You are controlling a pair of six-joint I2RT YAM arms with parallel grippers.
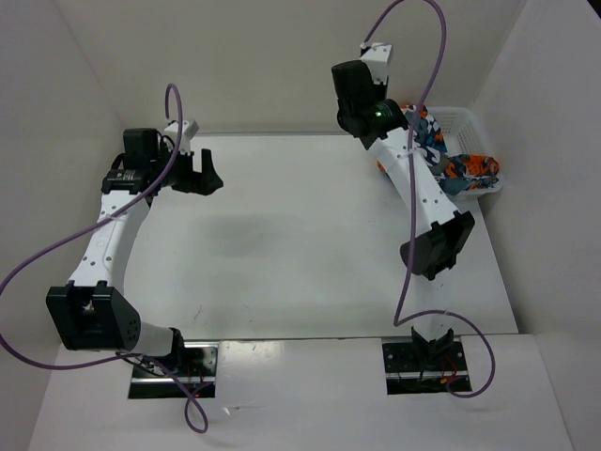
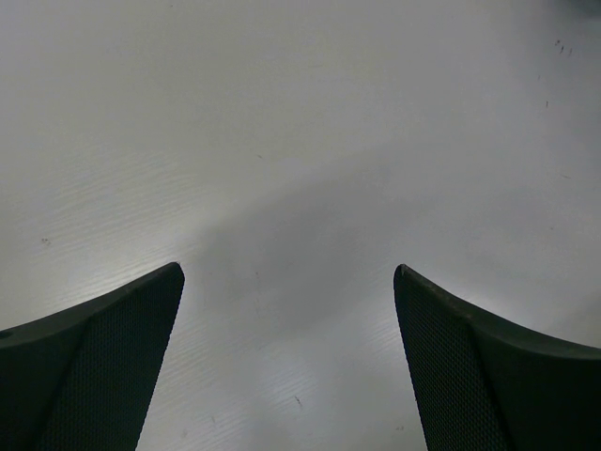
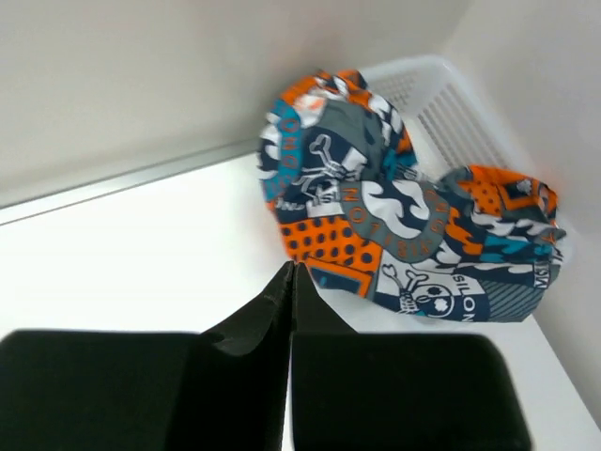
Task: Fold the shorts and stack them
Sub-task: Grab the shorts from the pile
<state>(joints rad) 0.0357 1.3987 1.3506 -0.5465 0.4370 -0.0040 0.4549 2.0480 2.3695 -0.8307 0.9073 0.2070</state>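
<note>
The shorts (image 3: pixel 394 207) are a crumpled bundle of blue, teal, orange and white patchwork print with skull motifs. They spill out of the white mesh basket (image 3: pixel 460 113) at the table's far right corner, and they also show in the top view (image 1: pixel 467 169). My right gripper (image 3: pixel 293 268) is shut, with its tips high above the table, clear of the shorts; no fabric is pinched. My left gripper (image 1: pixel 199 175) is open and empty over bare table at the far left, and its fingers (image 2: pixel 113 357) spread wide in the left wrist view.
The white basket (image 1: pixel 465 119) stands against the back right walls. White walls enclose the table at the back and on both sides. The right arm's forearm (image 1: pixel 418 183) stretches along the right side of the table toward the basket.
</note>
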